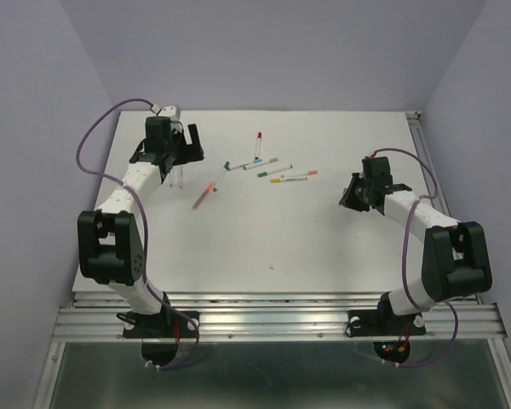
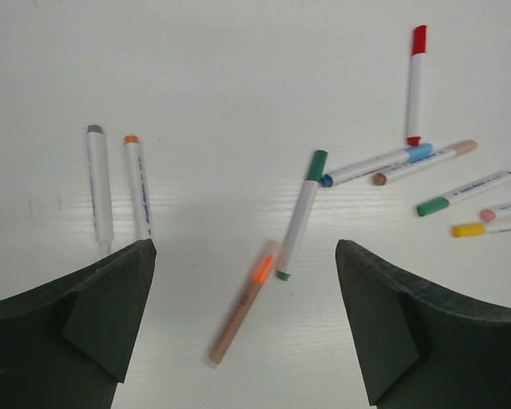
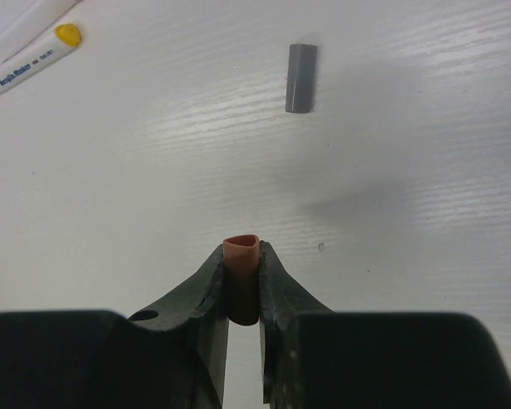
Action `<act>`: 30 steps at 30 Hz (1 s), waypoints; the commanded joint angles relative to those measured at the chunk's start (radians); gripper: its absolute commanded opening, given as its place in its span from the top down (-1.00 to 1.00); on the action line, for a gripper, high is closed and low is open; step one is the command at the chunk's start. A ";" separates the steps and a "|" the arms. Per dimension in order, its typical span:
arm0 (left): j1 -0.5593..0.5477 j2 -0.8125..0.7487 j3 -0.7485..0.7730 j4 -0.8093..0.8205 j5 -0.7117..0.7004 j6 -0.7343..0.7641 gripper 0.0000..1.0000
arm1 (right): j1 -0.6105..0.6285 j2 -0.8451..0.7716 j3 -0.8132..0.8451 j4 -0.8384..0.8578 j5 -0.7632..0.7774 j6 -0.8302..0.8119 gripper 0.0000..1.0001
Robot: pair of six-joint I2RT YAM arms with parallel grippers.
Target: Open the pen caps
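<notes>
My right gripper [image 3: 243, 256] is shut on a small orange-brown pen cap [image 3: 241, 274], held upright just above the white table; it shows at the right in the top view [image 1: 351, 196]. A loose grey cap [image 3: 301, 78] lies beyond it. My left gripper [image 2: 245, 281] is open and empty above the table, at the back left in the top view [image 1: 177, 153]. Below it lies a blurred orange pen [image 2: 243, 302] and a green-capped pen [image 2: 300, 213]. Two uncapped white pens, one grey-tipped [image 2: 98, 183] and one orange-tipped [image 2: 139, 187], lie to its left.
Further pens lie at the table's middle back: a red-capped pen [image 2: 416, 81], a blue one [image 2: 375, 164], brown [image 2: 426, 162], green [image 2: 464, 192], pink [image 2: 507, 209] and yellow [image 2: 485, 227]. They show as a cluster in the top view [image 1: 272, 169]. A yellow-tipped pen [image 3: 34, 55] lies left of my right gripper.
</notes>
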 commanded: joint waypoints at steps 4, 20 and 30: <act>-0.101 -0.178 -0.219 0.101 -0.006 -0.141 -0.98 | -0.012 0.126 0.143 -0.001 0.041 -0.014 0.71; -0.119 -0.293 -0.369 0.212 0.065 -0.173 -0.98 | -0.011 0.255 0.185 -0.030 0.139 -0.025 0.49; -0.118 -0.304 -0.359 0.198 0.062 -0.164 -0.98 | -0.011 0.255 0.182 -0.041 0.117 -0.016 0.21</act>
